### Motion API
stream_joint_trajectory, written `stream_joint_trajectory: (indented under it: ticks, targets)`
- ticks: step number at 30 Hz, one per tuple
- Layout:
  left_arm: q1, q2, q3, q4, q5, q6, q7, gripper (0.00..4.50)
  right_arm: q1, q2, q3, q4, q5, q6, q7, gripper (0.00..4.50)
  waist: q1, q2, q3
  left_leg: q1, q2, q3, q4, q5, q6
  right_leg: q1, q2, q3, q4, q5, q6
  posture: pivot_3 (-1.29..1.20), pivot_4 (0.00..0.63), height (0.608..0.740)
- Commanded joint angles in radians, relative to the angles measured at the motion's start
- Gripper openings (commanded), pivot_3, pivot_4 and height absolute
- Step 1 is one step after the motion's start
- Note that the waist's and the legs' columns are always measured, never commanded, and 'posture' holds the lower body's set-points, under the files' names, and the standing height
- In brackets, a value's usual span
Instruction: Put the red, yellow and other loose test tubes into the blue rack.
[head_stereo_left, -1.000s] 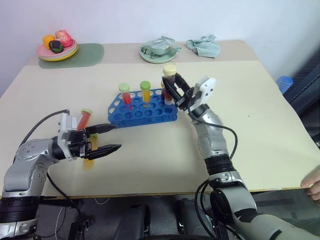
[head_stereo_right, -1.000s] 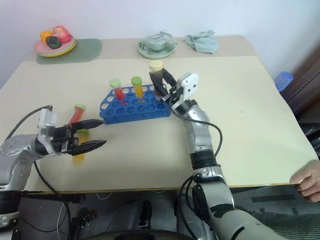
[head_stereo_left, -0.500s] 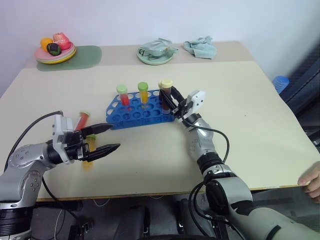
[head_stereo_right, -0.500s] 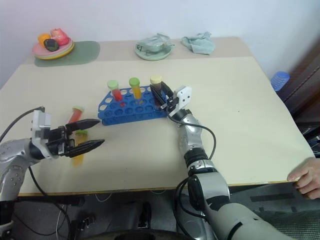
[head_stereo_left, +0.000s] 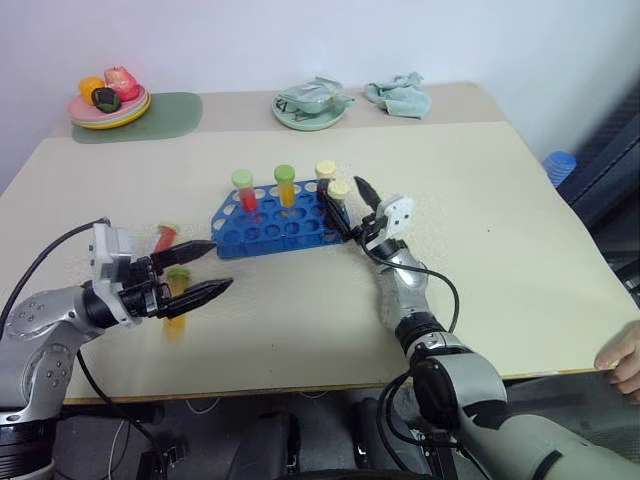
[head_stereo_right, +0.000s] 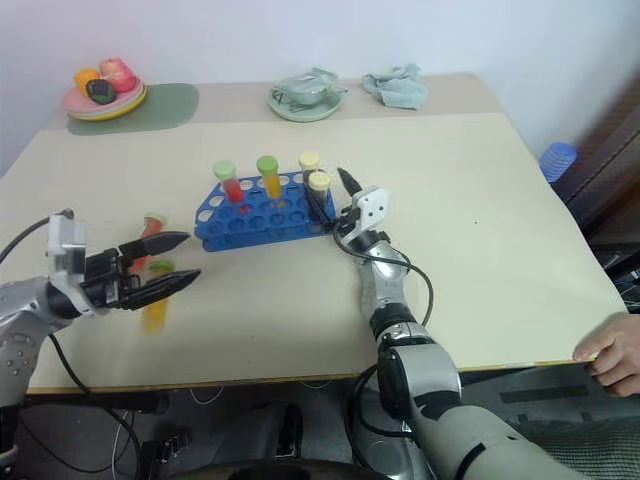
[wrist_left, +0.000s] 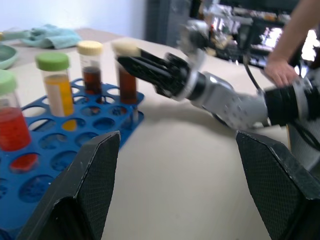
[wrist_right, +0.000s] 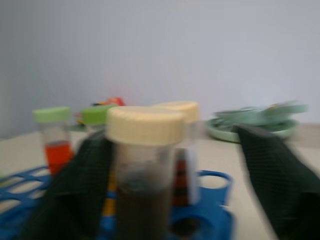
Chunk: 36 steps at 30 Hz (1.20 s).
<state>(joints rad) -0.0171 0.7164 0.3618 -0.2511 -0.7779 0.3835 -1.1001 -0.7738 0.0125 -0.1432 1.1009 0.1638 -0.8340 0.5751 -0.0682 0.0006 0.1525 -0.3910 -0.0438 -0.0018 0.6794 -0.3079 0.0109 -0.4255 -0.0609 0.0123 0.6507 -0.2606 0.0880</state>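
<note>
Now brown tube upright in blue rack; right end effector released, straddling it.

Four capped test tubes are standing in the rack at mid-counter, two loose tubes are lying to its left, and dishes are sitting behind.

head pair: high, facing down | wrists: low, close | shared: blue rack

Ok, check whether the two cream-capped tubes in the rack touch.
Apart: left wrist view shows a gap between the rear cream-capped tube and the front cream-capped tube.
</note>
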Motion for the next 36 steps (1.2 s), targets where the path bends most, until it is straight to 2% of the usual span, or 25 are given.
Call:
stream_joint_trajectory:
  ticks: [1,3,5,8,11,14,17,18,20,22,30,36]
  targets:
    - [-0.012,-0.025,0.051,-0.027,-0.043,0.037,0.099,3.78,0.007,-0.05,0.046,-0.046,-0.112,-0.051,-0.1,4.46,-0.001,0.0,0.0,0.0,0.0,0.0,0.0,0.0,0.0,0.0,0.0,0.0,0.0,0.0,0.0,0.0,0.15,0.74]
    - [0.006,-0.053,0.058,-0.076,0.024,0.061,0.267,3.78,0.024,-0.108,0.072,-0.141,-0.133,-0.035,-0.074,4.46,0.002,0.0,0.0,0.0,0.0,0.0,0.0,0.0,0.0,0.0,0.0,0.0,0.0,0.0,0.0,0.0,0.15,0.74]
    - [0.026,-0.062,0.061,-0.137,0.088,0.092,0.406,3.78,0.066,-0.174,0.091,-0.319,-0.076,0.068,0.02,4.46,0.01,0.0,0.0,0.0,0.0,0.0,0.001,0.0,0.0,0.0,0.0,0.0,0.0,0.0,0.0,0.0,0.15,0.74]
    - [0.052,-0.031,0.077,-0.212,0.084,0.206,0.518,3.78,0.197,-0.327,0.137,-0.703,0.068,0.376,0.209,4.46,0.03,0.0,0.0,-0.001,0.0,0.0,0.001,-0.001,0.002,0.0,0.0,0.0,-0.001,0.0,0.0,0.0,0.15,0.74]
    - [0.068,-0.012,0.111,-0.296,0.069,0.314,0.631,3.78,0.35,-0.548,0.154,-1.035,0.201,0.676,0.37,4.46,0.048,0.0,0.0,-0.002,0.0,-0.001,0.001,-0.005,0.008,0.0,-0.001,0.0,-0.003,0.0,0.0,0.0,0.15,0.74]
    - [0.05,0.009,0.183,-0.374,-0.056,0.574,0.811,3.78,0.456,-0.745,0.141,-1.234,0.289,0.859,0.5,4.46,0.054,0.0,0.001,-0.002,0.0,0.0,0.0,-0.006,0.011,0.001,-0.001,0.0,-0.005,0.0,0.0,0.0,0.15,0.74]
    - [-0.017,0.065,0.263,-0.402,-0.296,0.877,0.992,3.78,0.493,-0.851,0.128,-1.342,0.356,0.952,0.583,4.46,0.051,-0.001,0.001,-0.001,0.001,0.0,0.001,-0.006,0.011,0.001,-0.001,0.0,-0.004,0.0,0.0,0.0,0.15,0.74]
    - [-0.055,0.084,0.274,-0.385,-0.359,0.95,1.052,3.78,0.491,-0.872,0.129,-1.363,0.377,0.985,0.603,4.46,0.052,-0.001,0.002,-0.001,0.001,0.0,0.001,-0.006,0.011,0.002,-0.001,0.0,-0.003,0.0,0.0,0.0,0.15,0.74]
    - [-0.187,0.13,0.252,-0.295,-0.396,1.16,1.127,3.78,0.468,-0.893,0.14,-1.384,0.399,1.027,0.641,4.46,0.056,-0.002,0.002,0.0,0.001,0.0,0.002,-0.006,0.01,0.002,-0.001,0.0,-0.002,0.0,0.0,0.0,0.15,0.74]
    - [-0.268,0.131,0.235,-0.228,-0.448,1.231,1.209,3.78,0.445,-0.891,0.15,-1.39,0.403,1.045,0.663,4.46,0.056,-0.002,0.002,0.0,0.001,-0.001,0.003,-0.005,0.009,0.003,0.0,0.0,-0.002,0.0,0.0,0.0,0.15,0.74]
    - [-0.336,0.174,0.081,-0.015,-0.718,1.221,1.627,3.78,0.38,-0.839,0.189,-1.362,0.37,1.038,0.712,4.46,0.059,-0.006,0.004,-0.002,0.001,-0.001,0.002,-0.002,0.003,0.001,0.0,0.0,-0.003,0.0,0.0,0.0,0.15,0.74]
    - [-0.337,0.228,-0.121,0.072,-1.024,0.984,1.945,3.78,0.373,-0.81,0.201,-1.359,0.343,1.03,0.712,4.46,0.059,-0.007,0.005,-0.002,0.001,-0.001,0.002,-0.002,0.002,0.001,-0.001,0.0,-0.003,0.0,0.0,0.0,0.15,0.74]
